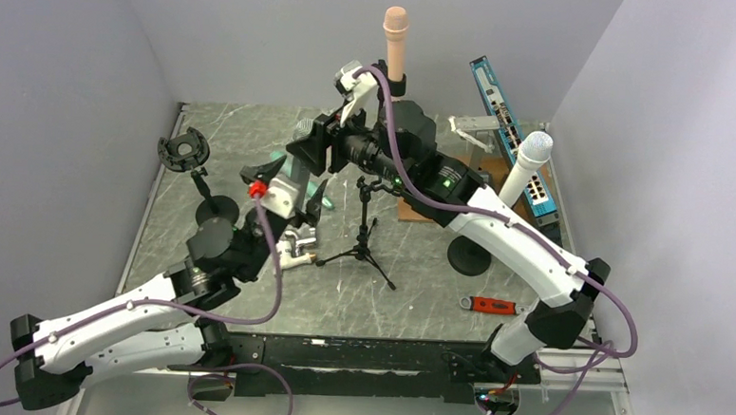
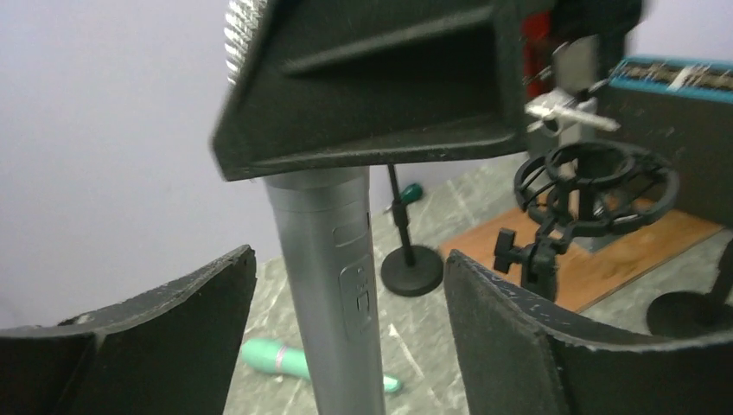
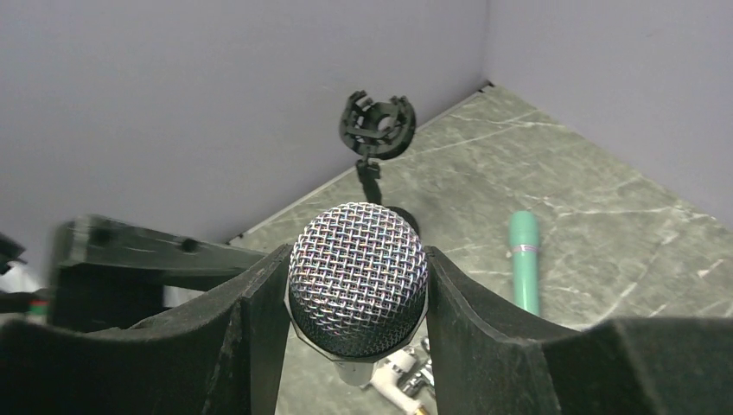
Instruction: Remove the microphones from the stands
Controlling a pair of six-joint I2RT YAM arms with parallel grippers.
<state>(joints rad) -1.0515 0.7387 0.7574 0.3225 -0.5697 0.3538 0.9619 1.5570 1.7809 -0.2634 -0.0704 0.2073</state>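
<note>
A grey handheld microphone with a silver mesh head stands upright in the air, clear of any stand. My right gripper is shut on its mesh head from both sides; in the top view the right gripper is left of centre at the back. My left gripper is open, its fingers either side of the microphone's grey body without touching it. The left gripper sits just below the right one. An empty shock-mount clip tops the black tripod stand.
A second empty shock mount on a round-base stand is at the left. A peach microphone and a white microphone stand on other stands. A green microphone lies on the table. A blue switch box, wooden board and red-handled tool are at the right.
</note>
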